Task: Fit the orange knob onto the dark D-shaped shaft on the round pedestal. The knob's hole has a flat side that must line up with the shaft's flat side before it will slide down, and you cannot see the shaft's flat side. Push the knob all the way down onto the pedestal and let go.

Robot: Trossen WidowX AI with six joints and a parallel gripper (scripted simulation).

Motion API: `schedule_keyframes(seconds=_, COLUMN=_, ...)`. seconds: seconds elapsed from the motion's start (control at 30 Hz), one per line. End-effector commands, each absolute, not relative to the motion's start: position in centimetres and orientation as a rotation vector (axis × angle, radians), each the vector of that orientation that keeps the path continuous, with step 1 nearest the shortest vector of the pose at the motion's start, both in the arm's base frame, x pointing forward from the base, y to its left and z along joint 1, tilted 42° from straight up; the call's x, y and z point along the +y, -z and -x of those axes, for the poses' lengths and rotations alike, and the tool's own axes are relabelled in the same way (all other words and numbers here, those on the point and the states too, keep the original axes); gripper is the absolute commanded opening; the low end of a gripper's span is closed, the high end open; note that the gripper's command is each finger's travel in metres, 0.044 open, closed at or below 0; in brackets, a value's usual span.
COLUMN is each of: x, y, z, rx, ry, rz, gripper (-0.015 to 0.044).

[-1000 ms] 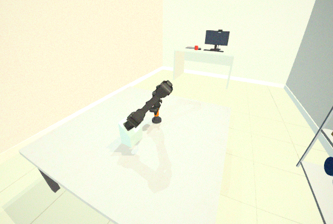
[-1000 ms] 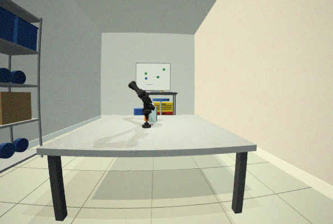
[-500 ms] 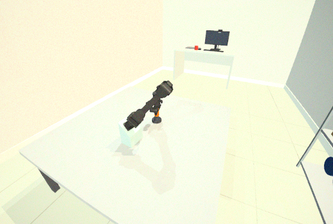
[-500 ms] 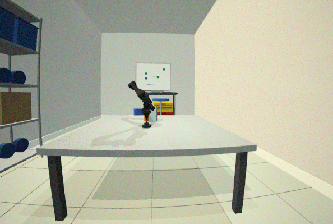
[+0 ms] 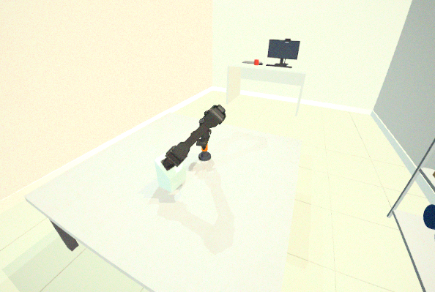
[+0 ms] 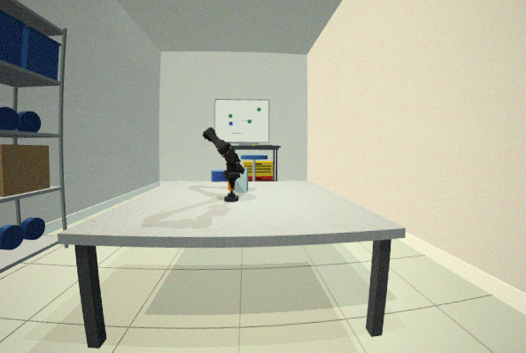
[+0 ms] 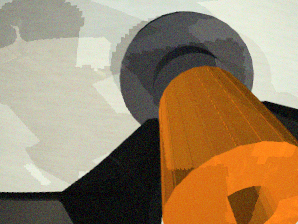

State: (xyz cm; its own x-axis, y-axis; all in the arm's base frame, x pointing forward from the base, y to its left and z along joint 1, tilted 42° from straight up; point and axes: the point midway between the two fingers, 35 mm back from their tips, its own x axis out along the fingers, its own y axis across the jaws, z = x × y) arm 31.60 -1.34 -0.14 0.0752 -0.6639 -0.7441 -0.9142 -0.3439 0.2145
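Note:
The orange knob (image 5: 206,148) (image 6: 228,186) (image 7: 200,115) is upright between the fingers of my gripper (image 5: 204,145) (image 6: 231,182) (image 7: 209,120), which is shut on it. The dark round pedestal (image 5: 205,156) (image 6: 231,199) (image 7: 137,70) stands on the table below the knob. In the exterior view, a narrow dark part shows between the knob's lower end and the pedestal's wide base. In the wrist view, the knob's top opening is visible, and the knob covers part of the pedestal's raised centre. The shaft's flat side is hidden, and I cannot tell whether the knob touches the shaft.
A pale block (image 5: 170,178) (image 6: 242,183) stands on the table (image 5: 256,192) (image 6: 288,219) under the arm's base. A desk with a monitor (image 5: 283,50), a shelf rack (image 6: 65,135) and a whiteboard (image 6: 242,113) stand away from the table.

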Motion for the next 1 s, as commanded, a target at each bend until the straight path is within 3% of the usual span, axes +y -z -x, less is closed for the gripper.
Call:
schedule_keyframes(seconds=0.0, x=-1.30, y=0.34, z=-31.48, rx=1.539, ry=-1.275, rz=2.126, gripper=0.0000)
schedule_keyframes(seconds=0.97, x=-1.53, y=0.48, z=-31.48, rx=1.536, ry=-1.285, rz=2.132, gripper=0.0000)
